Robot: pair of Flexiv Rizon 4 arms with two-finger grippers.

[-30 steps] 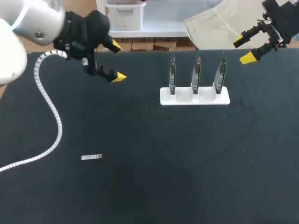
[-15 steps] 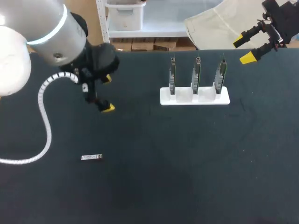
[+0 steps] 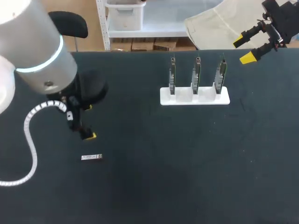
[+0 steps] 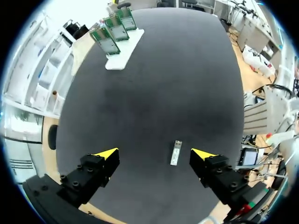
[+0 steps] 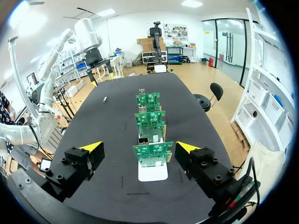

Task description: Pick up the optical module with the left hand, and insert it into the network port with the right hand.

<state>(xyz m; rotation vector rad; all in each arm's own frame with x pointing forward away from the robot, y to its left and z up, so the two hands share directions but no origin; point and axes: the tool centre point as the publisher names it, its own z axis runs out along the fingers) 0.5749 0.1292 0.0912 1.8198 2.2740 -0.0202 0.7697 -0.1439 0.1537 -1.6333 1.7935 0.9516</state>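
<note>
The optical module (image 3: pixel 91 157), a small silver bar, lies flat on the black table (image 3: pixel 187 163) at the front left. My left gripper (image 3: pixel 89 122) hangs open just behind it. In the left wrist view the module (image 4: pixel 175 152) lies on the mat between the open left gripper's (image 4: pixel 154 153) fingers, closer to one of them and touching neither. A white stand (image 3: pixel 195 95) holds three upright green port boards (image 3: pixel 197 72) at the back. My right gripper (image 3: pixel 246 49) is open beyond the stand's right end; in its own view this gripper (image 5: pixel 139 147) faces the nearest board (image 5: pixel 152 154).
A white corrugated cable (image 3: pixel 29 135) from my left arm loops over the table's left side. The stand (image 4: pixel 122 51) sits far to the right of the left gripper. From the right wrist the module (image 5: pixel 105 99) and my left arm (image 5: pixel 93 51) show beyond the boards.
My left arm has swung from the back left toward the front and lowered over the module. The right arm and the module have not moved.
</note>
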